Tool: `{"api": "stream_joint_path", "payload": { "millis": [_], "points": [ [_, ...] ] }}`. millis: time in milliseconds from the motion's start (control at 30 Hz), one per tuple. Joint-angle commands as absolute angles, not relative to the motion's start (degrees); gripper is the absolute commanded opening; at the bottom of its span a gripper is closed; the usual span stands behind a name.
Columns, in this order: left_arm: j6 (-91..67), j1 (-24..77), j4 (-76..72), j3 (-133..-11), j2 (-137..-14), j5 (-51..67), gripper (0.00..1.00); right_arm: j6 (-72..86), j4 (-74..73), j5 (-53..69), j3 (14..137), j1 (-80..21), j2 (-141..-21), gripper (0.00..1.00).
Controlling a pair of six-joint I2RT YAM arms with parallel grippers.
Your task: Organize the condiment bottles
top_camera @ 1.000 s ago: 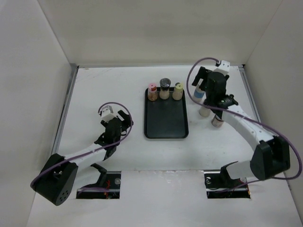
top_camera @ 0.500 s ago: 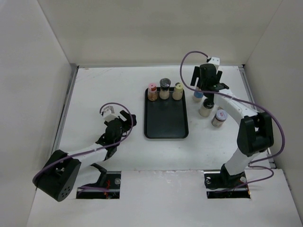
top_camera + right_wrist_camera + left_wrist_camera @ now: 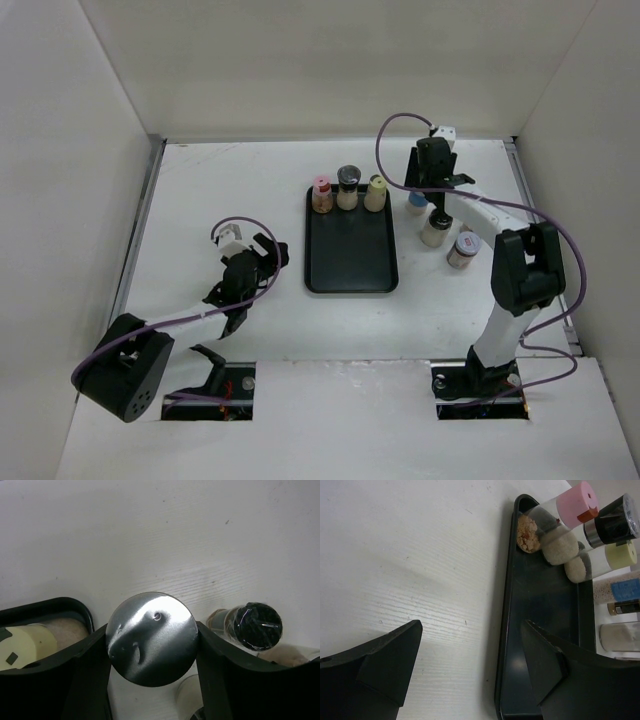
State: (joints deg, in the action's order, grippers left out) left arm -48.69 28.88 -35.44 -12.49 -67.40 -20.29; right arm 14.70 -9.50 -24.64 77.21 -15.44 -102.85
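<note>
Three condiment bottles stand in a row at the tray's far end, three wait on the table beside it; my right gripper clasps the blue-banded bottle, my left gripper hangs wide and empty.

The tray is black, on a white, faintly grained tabletop. Along its 12 o'clock end stand the pink-lidded bottle with orange-brown contents, the black-lidded bottle and the pale-yellow-lidded bottle, both cream inside. Off its 2 o'clock corner, the blue-banded bottle has a shiny silver cap. A purple cable arcs above.
</note>
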Motion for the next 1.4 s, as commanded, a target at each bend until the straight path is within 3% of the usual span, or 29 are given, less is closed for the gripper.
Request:
{"api": "stream_joint_path", "payload": {
  "millis": [0,233,633,933,1367],
  "points": [
    [-49.31,28.43,-38.85,-12.83,-66.53,-19.95,0.79,13.45,-5.19,-25.13,80.16,-15.69,-102.14,0.56],
    [-49.31,28.34,-38.85,-12.92,-66.62,-19.78,0.79,12.39,-0.88,-28.04,77.35,-17.96,-89.67,0.53],
    [-49.39,28.08,-38.85,-13.01,-66.88,-20.21,0.79,12.83,0.26,-29.36,68.03,-31.14,-73.13,0.52],
    [-49.66,26.85,-38.85,-11.95,-65.22,-20.22,0.79,13.71,5.08,-26.54,70.49,-40.56,-83.74,0.52],
    [-49.75,26.67,-38.85,-12.22,-66.01,-19.60,0.79,12.92,12.57,-26.72,72.51,-40.38,-97.46,0.53]
  ]
}}
